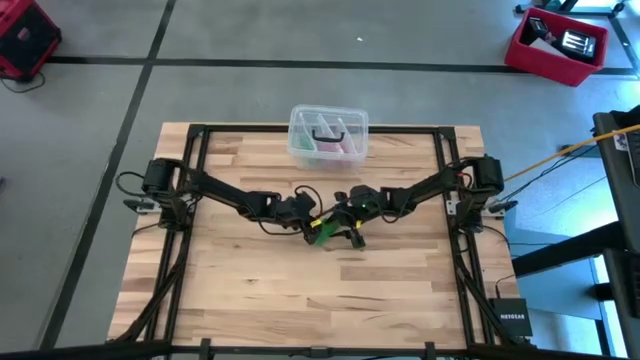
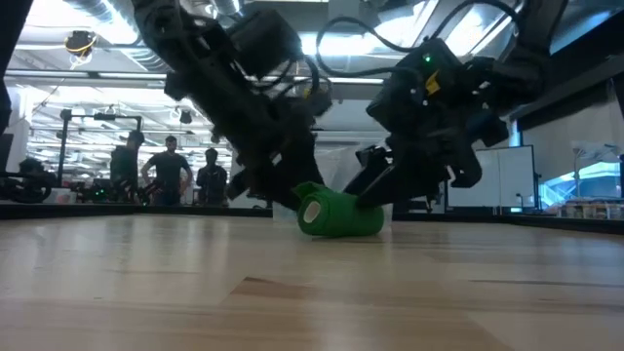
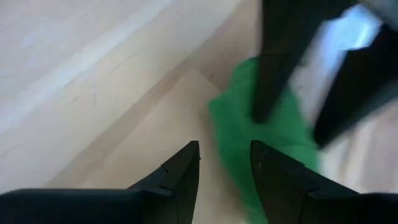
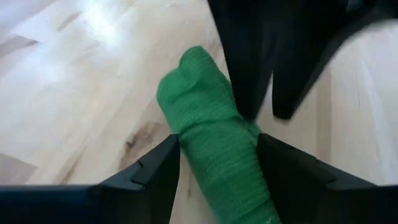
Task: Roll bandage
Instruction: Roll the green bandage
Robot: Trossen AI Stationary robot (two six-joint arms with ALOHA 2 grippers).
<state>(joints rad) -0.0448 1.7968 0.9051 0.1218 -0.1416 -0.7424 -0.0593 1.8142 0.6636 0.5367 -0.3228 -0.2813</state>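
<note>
The right hand [image 4: 217, 168] clamps the rolled green bandage [image 4: 214, 143] on the counter [image 1: 250, 300], steadying it; the left hand [image 3: 224, 165] stands close beside it, empty

Both arms reach inward and meet at the table middle. The left gripper [image 3: 224, 163] is parted, holding nothing. The right gripper [image 4: 217, 155] fingers are spread.

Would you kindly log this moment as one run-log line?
bandage: rolled, lying on table | right gripper: fingers astride roll | left gripper: open, beside roll | clear box: far edge
</note>
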